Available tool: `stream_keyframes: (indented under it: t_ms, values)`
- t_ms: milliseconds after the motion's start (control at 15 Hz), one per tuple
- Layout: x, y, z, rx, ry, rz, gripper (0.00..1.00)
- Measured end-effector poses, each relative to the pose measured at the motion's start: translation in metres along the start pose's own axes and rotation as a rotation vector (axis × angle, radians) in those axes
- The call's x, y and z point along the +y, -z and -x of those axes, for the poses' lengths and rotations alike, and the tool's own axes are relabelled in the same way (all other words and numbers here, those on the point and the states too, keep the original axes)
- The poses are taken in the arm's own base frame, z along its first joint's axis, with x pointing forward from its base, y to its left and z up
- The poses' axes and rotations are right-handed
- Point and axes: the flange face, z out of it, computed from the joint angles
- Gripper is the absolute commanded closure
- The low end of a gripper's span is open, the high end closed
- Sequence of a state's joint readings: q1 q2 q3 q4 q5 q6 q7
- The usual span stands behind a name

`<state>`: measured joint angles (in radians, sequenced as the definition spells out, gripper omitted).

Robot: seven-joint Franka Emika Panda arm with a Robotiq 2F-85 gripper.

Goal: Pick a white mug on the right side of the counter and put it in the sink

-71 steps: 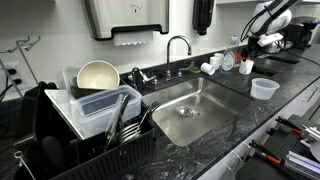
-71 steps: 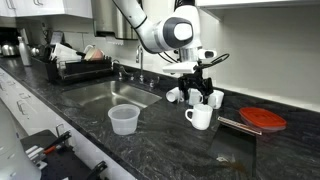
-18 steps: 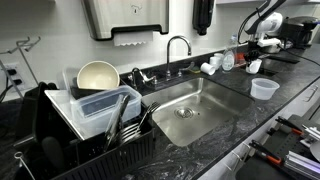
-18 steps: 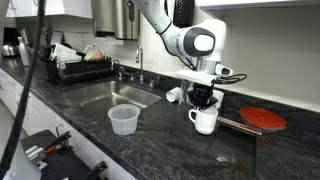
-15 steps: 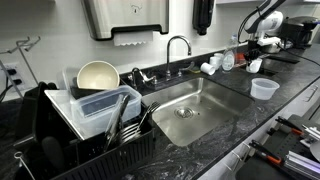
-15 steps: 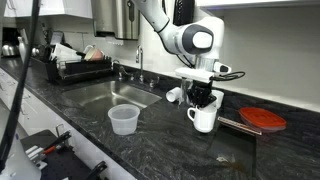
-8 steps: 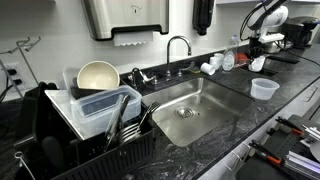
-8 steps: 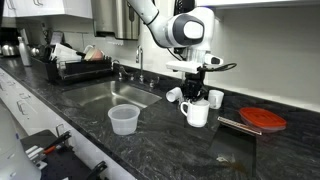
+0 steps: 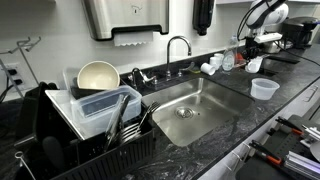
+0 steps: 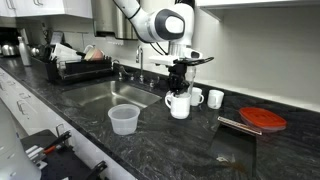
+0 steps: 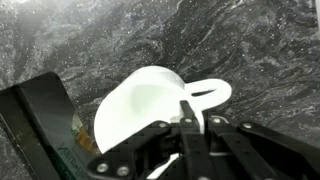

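My gripper is shut on the rim of the white mug, next to its handle. The mug hangs a little above the black counter, between the cluster of other cups and the sink. In the wrist view the mug tilts under my gripper, its handle pointing right over the veined stone. From the far exterior view the mug shows small below my gripper, to the right of the sink.
A clear plastic tub stands on the counter beside the sink. Other white cups sit behind the mug. A red disc lies farther right. The faucet curves over the basin, and a loaded dish rack stands on its far side.
The gripper has lifted the mug off the counter and carried it sideways towards the sink, away from the red disc. The jaws have closed on it.
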<state>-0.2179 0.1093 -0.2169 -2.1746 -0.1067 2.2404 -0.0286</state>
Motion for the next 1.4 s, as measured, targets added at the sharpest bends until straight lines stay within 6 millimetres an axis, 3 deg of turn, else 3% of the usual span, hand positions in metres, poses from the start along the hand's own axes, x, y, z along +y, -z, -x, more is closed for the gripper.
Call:
stream_keyframes:
  t_ms: [267, 600, 933, 1400]
  values:
    - [-0.039, 0.021, 0.014, 0.034, 0.039, 0.013, 0.98]
    - [-0.12, 0.031, 0.02, 0.06, 0.195, 0.014, 0.98]
    - [-0.187, 0.022, 0.03, 0.049, 0.375, 0.021, 0.98]
    - [-0.248, 0.0, 0.045, 0.016, 0.655, 0.033, 0.98]
